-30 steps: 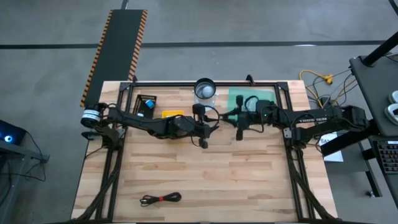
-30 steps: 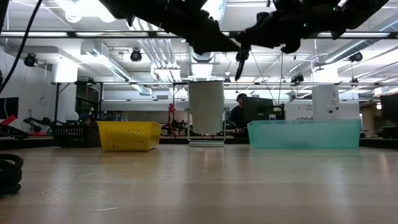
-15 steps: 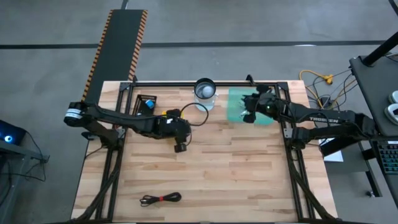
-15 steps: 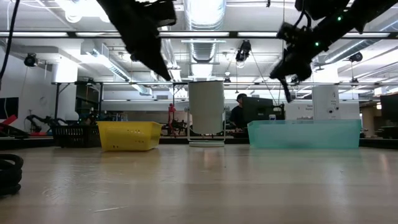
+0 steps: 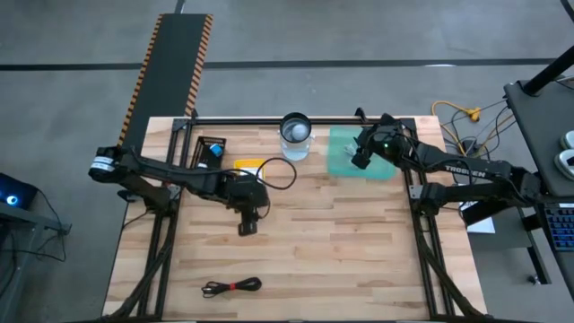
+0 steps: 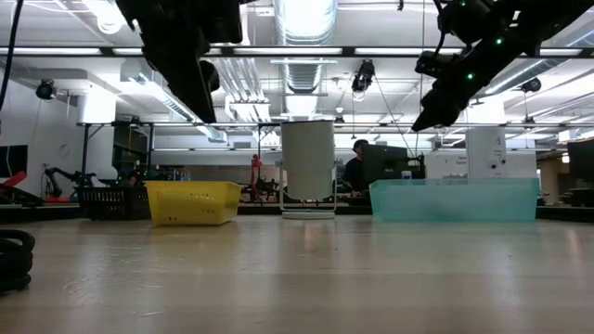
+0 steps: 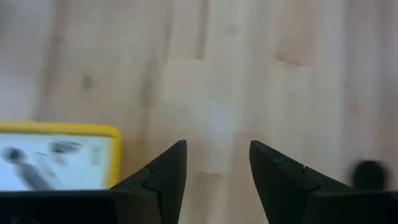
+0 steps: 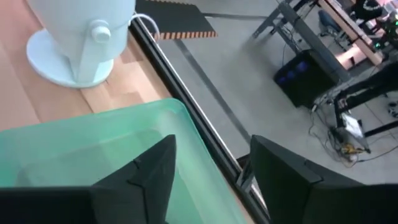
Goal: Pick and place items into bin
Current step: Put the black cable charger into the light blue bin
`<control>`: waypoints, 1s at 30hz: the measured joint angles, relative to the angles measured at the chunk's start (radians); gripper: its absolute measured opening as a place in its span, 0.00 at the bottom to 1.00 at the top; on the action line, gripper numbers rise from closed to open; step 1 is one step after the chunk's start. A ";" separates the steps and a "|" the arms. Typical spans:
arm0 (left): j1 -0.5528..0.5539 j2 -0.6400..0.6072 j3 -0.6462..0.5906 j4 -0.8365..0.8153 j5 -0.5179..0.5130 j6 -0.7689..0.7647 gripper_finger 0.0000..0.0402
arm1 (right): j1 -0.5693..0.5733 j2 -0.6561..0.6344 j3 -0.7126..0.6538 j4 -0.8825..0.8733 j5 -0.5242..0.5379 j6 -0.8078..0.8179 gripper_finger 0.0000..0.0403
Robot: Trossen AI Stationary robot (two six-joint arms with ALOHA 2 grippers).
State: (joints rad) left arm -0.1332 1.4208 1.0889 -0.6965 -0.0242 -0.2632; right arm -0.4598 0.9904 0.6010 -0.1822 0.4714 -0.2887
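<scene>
A black cable coil with a red tie [image 5: 231,287] lies on the table near its front edge, and it also shows at the low view's edge [image 6: 11,260]. My left gripper [image 5: 247,228] hangs open over bare wood in the table's middle, nothing between its fingers [image 7: 217,146]. My right gripper [image 5: 359,160] is open above the near left part of the green bin [image 5: 352,163], at the table's far right. Its fingers [image 8: 214,140] stand over the bin's inside and touch nothing.
A yellow bin [image 5: 249,164] stands far left of middle, beside a black tray [image 5: 211,151]. A white cylinder on a round base [image 5: 296,130] stands at the far edge between the yellow and green bins. A small dark thing [image 7: 370,174] lies on the wood.
My right gripper has swung from the table's middle toward its far right, over the green bin. The thin dark thing that hung below its fingers no longer shows. My left gripper has gone from the middle toward the table's left and near edge.
</scene>
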 joint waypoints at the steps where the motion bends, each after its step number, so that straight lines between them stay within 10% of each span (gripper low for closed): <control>1: -0.002 0.000 0.000 -0.001 0.032 -0.022 0.39 | 0.000 0.000 0.000 0.000 0.000 0.015 0.49; 9: -0.087 0.021 -0.001 -0.002 0.269 -0.206 0.39 | 0.001 0.000 0.000 -0.001 -0.001 0.136 0.51; 30: -0.542 0.238 -0.003 0.107 0.274 -0.887 0.39 | 0.003 0.000 -0.002 -0.001 -0.009 0.214 0.50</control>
State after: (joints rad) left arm -0.6754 1.6583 1.0863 -0.5893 0.2498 -1.1499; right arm -0.4564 0.9909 0.5995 -0.1829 0.4625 -0.0747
